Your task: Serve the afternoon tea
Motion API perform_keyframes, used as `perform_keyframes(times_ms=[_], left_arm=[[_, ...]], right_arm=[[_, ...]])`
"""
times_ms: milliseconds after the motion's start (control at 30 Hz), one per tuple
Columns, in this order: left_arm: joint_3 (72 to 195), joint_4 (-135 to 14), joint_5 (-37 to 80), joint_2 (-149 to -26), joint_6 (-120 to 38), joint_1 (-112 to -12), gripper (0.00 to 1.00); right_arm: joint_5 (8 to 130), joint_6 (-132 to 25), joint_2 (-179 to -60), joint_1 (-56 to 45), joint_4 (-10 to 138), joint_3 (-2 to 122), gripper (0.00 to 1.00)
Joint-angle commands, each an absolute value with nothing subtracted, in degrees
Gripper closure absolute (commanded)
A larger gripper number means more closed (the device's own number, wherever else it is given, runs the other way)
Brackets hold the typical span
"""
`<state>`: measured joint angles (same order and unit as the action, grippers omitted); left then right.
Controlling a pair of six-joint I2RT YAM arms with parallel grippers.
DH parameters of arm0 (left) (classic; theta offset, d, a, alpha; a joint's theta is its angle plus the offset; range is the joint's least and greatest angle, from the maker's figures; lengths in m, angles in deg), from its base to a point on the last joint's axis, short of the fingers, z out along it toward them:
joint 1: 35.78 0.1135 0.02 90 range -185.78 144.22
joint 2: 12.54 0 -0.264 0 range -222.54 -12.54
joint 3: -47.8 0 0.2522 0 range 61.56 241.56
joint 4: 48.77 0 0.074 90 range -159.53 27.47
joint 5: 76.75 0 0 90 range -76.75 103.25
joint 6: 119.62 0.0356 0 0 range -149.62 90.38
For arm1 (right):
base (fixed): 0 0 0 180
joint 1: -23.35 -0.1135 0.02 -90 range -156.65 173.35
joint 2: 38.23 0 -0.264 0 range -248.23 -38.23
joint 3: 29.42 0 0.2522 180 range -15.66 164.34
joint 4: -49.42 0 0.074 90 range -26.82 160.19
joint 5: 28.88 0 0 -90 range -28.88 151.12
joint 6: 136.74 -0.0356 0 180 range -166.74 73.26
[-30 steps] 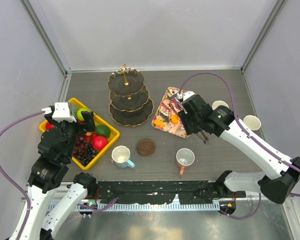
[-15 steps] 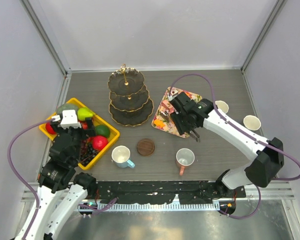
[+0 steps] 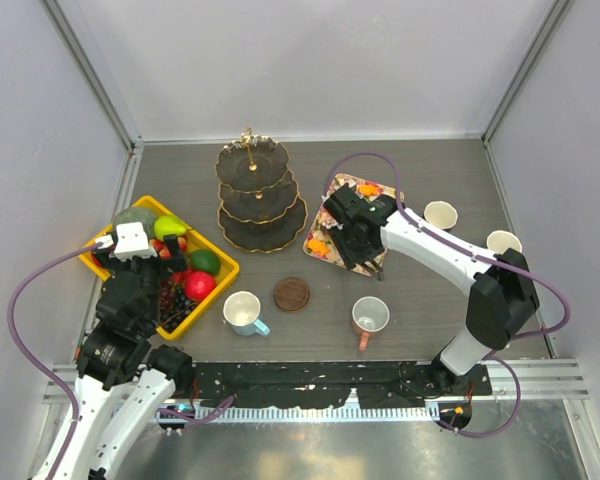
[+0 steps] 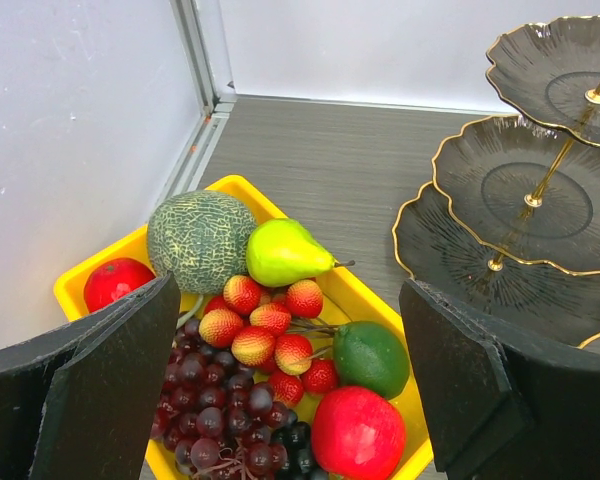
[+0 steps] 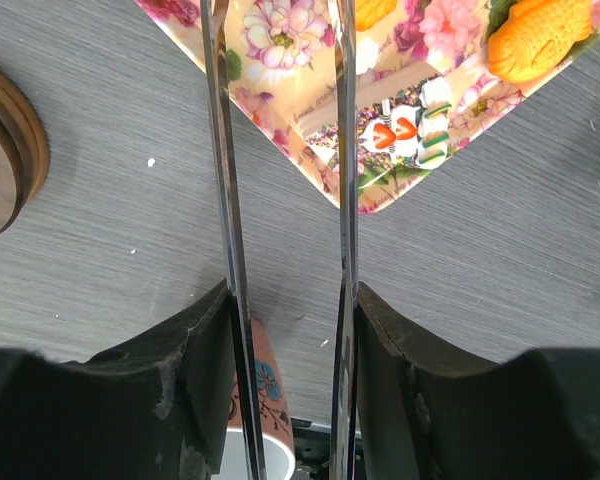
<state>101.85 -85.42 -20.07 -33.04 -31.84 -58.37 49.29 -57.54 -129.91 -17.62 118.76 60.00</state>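
Observation:
The dark three-tier stand with its gold handle stands at the back centre, and its tiers look bare; it also shows in the left wrist view. Orange pastries lie on a floral tray. My right gripper is over that tray, shut on metal tongs whose arms are spread with nothing between them. A fish-shaped pastry lies right of the tongs. The pinkish mug is near the front. My left gripper is open and empty above the yellow crate.
A white mug with a blue handle and a brown coaster sit at the front centre. Two cream mugs stand at the right. The crate holds a melon, a pear, grapes and an apple.
My right arm has swung left, bringing the tongs from the tray's right edge to over its middle. My left arm has moved only slightly.

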Motion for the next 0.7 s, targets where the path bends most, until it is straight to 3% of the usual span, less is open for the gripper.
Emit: perform_keyframes(times_ms=[0,667], left_arm=[[101.72,-82.04,-21.11,-33.02,-30.85,-58.10,0.01],[101.55,-81.78,-19.97,-33.46,-30.76,-58.10,0.01]], right_arm=[[48.99,-58.16,-130.95,-17.52,116.10,62.74,0.50],[44.69,-58.60,-135.44,-17.61,114.07,61.60,0.51]])
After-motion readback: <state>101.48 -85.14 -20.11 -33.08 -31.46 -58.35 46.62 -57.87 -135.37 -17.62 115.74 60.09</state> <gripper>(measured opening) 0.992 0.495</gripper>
